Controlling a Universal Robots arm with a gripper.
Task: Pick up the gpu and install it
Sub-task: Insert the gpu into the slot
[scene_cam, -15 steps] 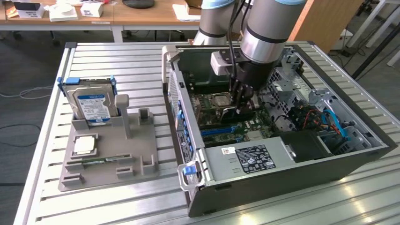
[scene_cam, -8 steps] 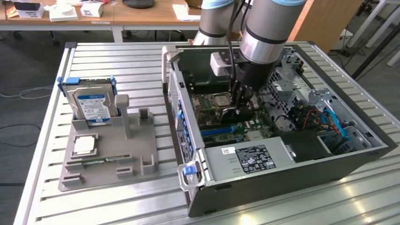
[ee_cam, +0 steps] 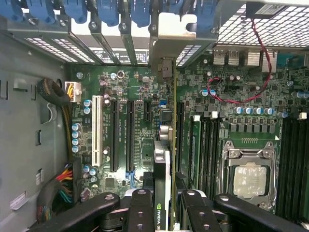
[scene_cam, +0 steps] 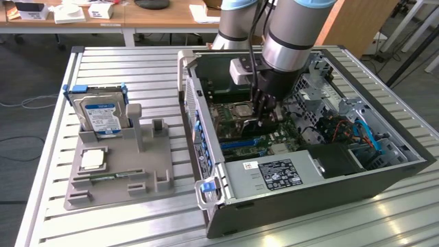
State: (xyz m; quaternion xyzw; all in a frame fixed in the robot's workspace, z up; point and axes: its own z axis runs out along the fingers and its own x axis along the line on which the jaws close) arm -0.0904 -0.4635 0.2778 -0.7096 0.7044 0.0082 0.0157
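The gpu (ee_cam: pixel 165 159) stands edge-on between my fingers (ee_cam: pixel 140 212), a thin black card with a green board edge. Its silvery bracket (ee_cam: pixel 169 36) reaches the slot openings in the case's rear wall. My gripper (ee_cam: pixel 166 215) is shut on the card, directly over the motherboard (ee_cam: pixel 120 87), beside the long black expansion slots (ee_cam: pixel 115 135). In the exterior view my gripper (scene_cam: pixel 264 110) is lowered inside the open computer case (scene_cam: pixel 309 180), with the gpu (scene_cam: pixel 255 126) just above the board. Whether the card sits in a slot I cannot tell.
The processor socket (ee_cam: pixel 248 176) and memory slots (ee_cam: pixel 205 145) lie beside the card. A red cable (ee_cam: pixel 231 99) and a wire bundle (ee_cam: pixel 60 186) run over the board. Outside the case, a grey holder (scene_cam: pixel 116 172) carries a hard drive (scene_cam: pixel 102 116) and a memory stick (scene_cam: pixel 110 176).
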